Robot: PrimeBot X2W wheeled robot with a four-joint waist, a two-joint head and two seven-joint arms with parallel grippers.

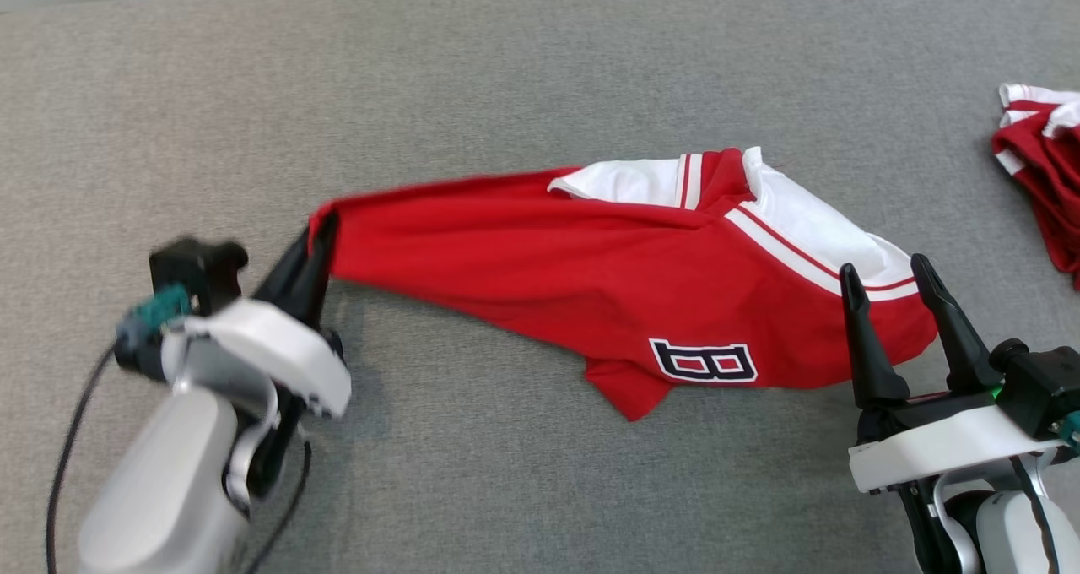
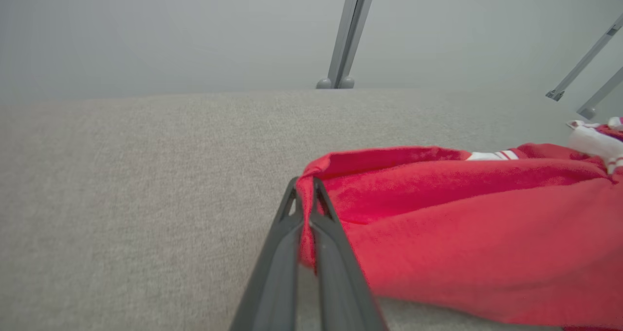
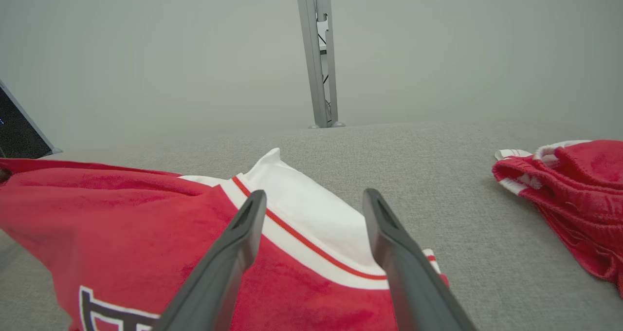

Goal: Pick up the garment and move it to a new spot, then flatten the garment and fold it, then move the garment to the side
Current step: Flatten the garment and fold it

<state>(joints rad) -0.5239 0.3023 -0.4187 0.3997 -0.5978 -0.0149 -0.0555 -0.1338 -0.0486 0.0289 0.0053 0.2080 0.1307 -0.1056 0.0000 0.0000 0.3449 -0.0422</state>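
left gripper (image 1: 319,235) pinched tight on shirt (image 1: 540,253) corner, maybe lifted off table (image 1: 506,67), kinda blurry. right gripper (image 1: 884,272) wide open over white striped end.

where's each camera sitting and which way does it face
Head view: on the head, facing down at the table; left gripper shut on the garment, right gripper open.
Left wrist view: along the left gripper's fingers, at the pinched red edge.
Right wrist view: between its open fingers, over the white part.
Shared: all show the garment.
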